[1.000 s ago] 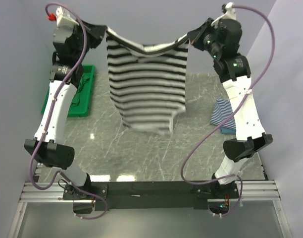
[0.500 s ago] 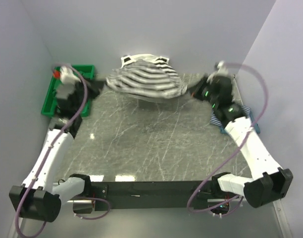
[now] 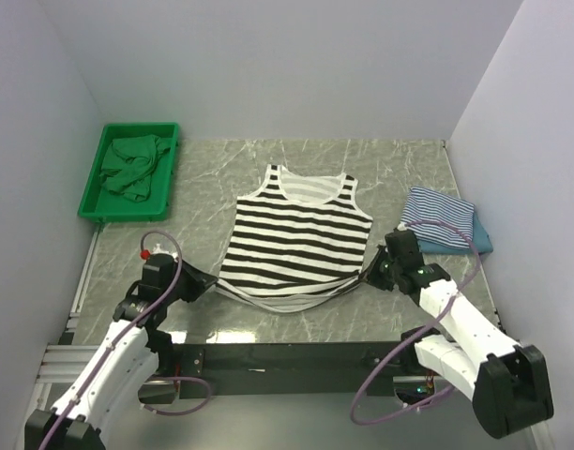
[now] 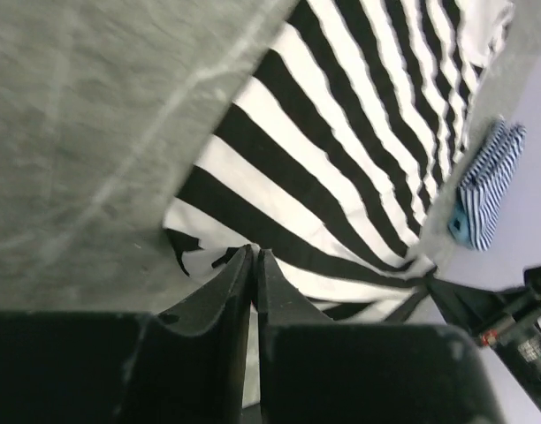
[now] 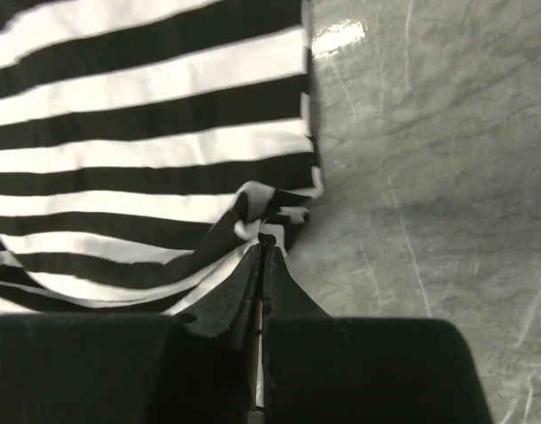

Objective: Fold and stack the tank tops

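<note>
The tank top with wide black-and-white stripes (image 3: 298,234) lies spread flat in the middle of the table, neckline far and hem near. My left gripper (image 3: 210,284) is low at the hem's left corner, its jaws pressed almost together on the cloth (image 4: 255,252). At the hem's right corner my right gripper (image 3: 367,275) is shut on a bunched bit of the hem (image 5: 263,237). A folded tank top with thin blue-and-white stripes (image 3: 440,217) rests on a folded teal-blue one (image 3: 481,246) at the right side; both also show in the left wrist view (image 4: 487,181).
A green bin (image 3: 107,155) stands at the far left with a dark green cloth (image 3: 132,169) in it. Grey walls close the table in at the back and on both sides. The arms' black base rail (image 3: 287,356) runs along the near edge.
Both arms have swung down from high at the back to the near side, and the striped top that hung between them now lies flat on the table.
</note>
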Robot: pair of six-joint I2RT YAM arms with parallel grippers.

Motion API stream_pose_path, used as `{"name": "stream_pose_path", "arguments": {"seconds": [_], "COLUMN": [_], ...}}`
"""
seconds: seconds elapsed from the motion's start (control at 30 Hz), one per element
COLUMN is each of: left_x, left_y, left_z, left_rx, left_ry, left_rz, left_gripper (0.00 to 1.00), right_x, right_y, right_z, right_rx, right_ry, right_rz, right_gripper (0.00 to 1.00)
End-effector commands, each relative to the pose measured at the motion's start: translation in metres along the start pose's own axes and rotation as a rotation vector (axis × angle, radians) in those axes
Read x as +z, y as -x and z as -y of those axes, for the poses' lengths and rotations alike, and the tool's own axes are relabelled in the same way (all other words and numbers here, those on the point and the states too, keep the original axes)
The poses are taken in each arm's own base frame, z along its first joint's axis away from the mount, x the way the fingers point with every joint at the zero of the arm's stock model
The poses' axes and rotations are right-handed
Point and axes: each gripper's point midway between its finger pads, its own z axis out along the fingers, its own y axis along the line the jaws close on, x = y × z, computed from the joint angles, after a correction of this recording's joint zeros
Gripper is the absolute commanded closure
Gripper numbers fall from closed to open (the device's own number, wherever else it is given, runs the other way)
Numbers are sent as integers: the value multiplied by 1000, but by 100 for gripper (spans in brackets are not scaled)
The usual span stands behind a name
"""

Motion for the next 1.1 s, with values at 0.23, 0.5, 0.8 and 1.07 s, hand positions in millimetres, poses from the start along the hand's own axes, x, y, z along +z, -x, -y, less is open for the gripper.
{"name": "stream_pose_path", "arguments": {"seconds": [0.23,0.5,0.8,1.07], "left_x": [-37,-64,77,170], "left_y": [-6,43,65,79], "left_z": [45,102,126,126], "left_rx": [71,170,164,135], "left_ry": [-71,-117,-23,68], "left_rz": [-64,101,-10,-73], "left_gripper": [69,56,72,77], "right_x": [-54,-77,20,89], "right_y": [-15,9,111,156], "right_z": [-5,-17,-67,-59], "right_rx": [45,53,13,-5], "right_ry": [85,127,-29,-236], "right_rz": [21,140,145,112], "right_gripper": [68,52,50,50]}}
